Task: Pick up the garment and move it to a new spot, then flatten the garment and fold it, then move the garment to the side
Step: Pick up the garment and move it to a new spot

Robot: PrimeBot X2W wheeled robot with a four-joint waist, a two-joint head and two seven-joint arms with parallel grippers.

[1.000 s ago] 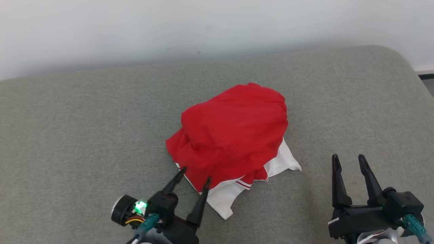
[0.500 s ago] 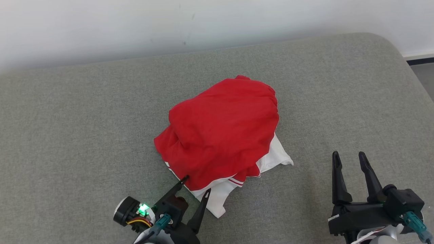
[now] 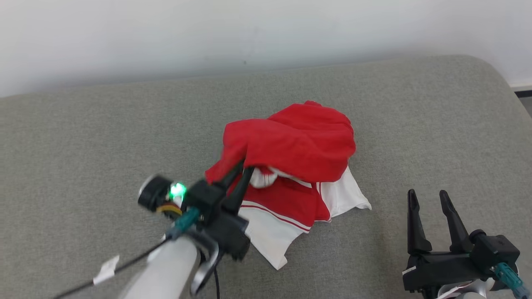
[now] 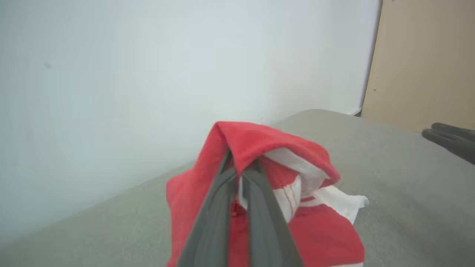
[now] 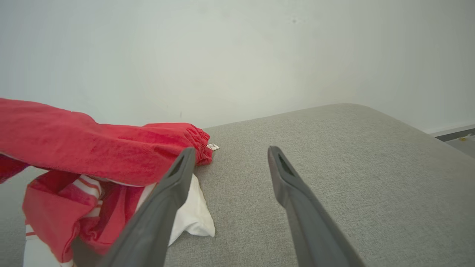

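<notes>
Garment (image 3: pixel 303 141): red with white panels and stripes, bunched in a heap mid-cushion, one white corner trailing toward me
Left pincer (image 3: pixel 243 169): I see its fingers pressed together on a red fold at the heap's near-left edge, that fold held up off the white layers below
Right pincer (image 3: pixel 426 193): fingers apart, nothing between them, low at my right, clear of the cloth
Cushion (image 3: pixel 83 137): grey fabric, set against a white wall (image 3: pixel 166 33)
</notes>
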